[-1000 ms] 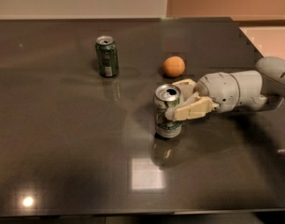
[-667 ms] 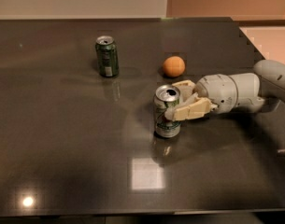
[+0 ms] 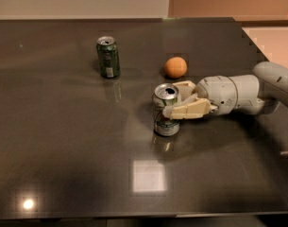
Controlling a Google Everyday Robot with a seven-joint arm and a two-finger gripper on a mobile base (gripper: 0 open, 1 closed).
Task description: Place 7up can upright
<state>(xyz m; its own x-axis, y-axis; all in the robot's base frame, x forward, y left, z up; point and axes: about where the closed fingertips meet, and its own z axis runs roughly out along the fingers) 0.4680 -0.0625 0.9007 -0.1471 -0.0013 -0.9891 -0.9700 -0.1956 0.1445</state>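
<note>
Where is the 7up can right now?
Camera view, right of centre: the 7up can stands upright on the table, between the open fingers of the pincer, just in front of the orange.

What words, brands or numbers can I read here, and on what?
No text here is readable.
7up can, upright on the table at the open gripper: label print too blurred to read.
Dark green can: label too blurred to read.
</note>
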